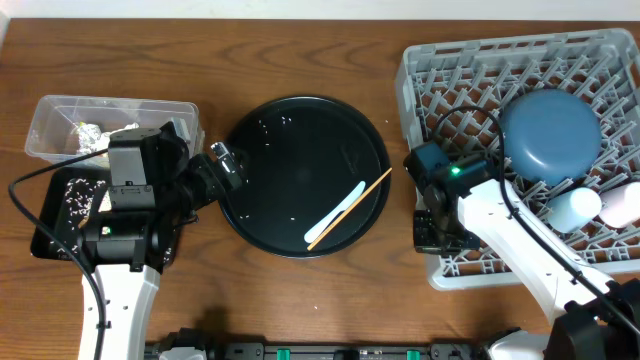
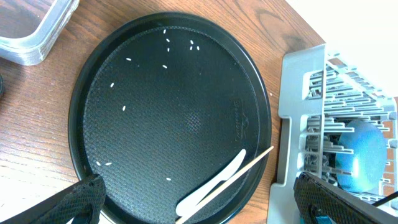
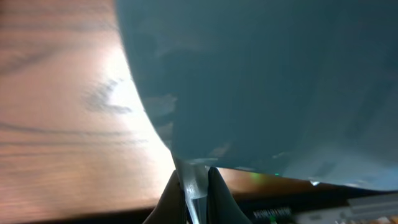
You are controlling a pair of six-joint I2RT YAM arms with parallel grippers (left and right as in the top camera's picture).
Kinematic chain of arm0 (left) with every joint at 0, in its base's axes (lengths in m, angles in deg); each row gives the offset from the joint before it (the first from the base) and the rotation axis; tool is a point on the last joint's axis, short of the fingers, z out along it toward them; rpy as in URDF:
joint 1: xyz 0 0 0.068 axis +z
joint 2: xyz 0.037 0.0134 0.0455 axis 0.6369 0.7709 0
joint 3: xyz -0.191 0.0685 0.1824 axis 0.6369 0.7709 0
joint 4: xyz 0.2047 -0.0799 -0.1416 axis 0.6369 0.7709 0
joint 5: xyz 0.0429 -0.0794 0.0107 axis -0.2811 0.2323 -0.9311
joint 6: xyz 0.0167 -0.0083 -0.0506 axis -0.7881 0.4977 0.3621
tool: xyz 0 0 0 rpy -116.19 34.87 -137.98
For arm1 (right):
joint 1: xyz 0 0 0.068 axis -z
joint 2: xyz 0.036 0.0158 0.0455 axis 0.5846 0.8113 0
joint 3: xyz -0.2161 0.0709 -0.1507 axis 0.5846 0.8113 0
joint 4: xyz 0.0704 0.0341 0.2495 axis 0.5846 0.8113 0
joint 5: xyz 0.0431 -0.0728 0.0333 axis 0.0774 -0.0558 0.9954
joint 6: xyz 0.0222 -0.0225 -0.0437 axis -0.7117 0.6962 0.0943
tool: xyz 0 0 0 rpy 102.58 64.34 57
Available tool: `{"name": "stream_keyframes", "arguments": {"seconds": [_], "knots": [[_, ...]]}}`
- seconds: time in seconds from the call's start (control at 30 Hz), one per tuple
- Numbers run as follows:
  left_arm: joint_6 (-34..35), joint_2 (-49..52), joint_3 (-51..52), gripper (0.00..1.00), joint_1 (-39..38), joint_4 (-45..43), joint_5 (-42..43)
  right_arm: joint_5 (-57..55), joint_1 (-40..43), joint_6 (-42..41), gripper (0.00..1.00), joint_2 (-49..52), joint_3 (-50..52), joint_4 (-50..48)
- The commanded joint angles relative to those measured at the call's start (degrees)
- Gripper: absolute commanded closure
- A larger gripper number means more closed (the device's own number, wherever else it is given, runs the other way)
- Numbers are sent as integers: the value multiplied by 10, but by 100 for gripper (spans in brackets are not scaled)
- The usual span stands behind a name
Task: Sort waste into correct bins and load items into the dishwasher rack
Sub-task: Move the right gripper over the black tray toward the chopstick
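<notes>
From overhead, looks straight down on the whole wooden table (image 1: 300,310), far enough off to take in the clear tub (image 1: 60,115), the round black tray (image 1: 290,150) and most of the grey rack (image 1: 430,70) (cut off at the right edge). From the left wrist, looks steeply down from much nearer, filling up with that same tray, plus the rack's near corner at the right; shares the white knife (image 2: 211,186) and chopstick (image 2: 252,162) with the overhead view. From the right wrist, sits very close against a blurred blue surface (image 3: 261,81), with bare tabletop beyond; too near to match anything else.
</notes>
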Motion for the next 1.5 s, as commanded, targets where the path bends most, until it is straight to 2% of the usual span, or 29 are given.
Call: {"name": "stream_keyframes", "arguments": {"seconds": [0.0,0.23,0.37,0.63,0.8,0.9,0.97,1.07,1.27,1.33,1.47], "knots": [[-8,0,-8,2,3,1,-5,-4,-1,-3,98,6,2,-37],[-8,1,-8,2,3,1,-5,-4,-1,-2,97,6,2,-36],[-8,0,-8,2,3,1,-5,-4,2,9,86,5,-14,-21],[-8,0,-8,2,3,1,-5,-2,16,10,79,5,-145,65],[-8,0,-8,2,3,1,-5,66,7,-12,77,5,-200,71],[-8,0,-8,2,3,1,-5,116,-7,-33,80,5,-201,37],[-8,0,-8,2,3,1,-5,117,-19,-78,78,6,-193,10],[-8,0,-8,2,3,1,-5,99,-38,-146,85,6,-170,-44],[-8,0,-8,2,3,1,-5,32,-86,-274,91,7,-78,-198],[-8,0,-8,2,3,1,-5,-5,-99,-298,97,7,-52,-244],[-8,0,-8,2,3,1,-5,-71,-124,-359,99,8,-19,-282]]}}
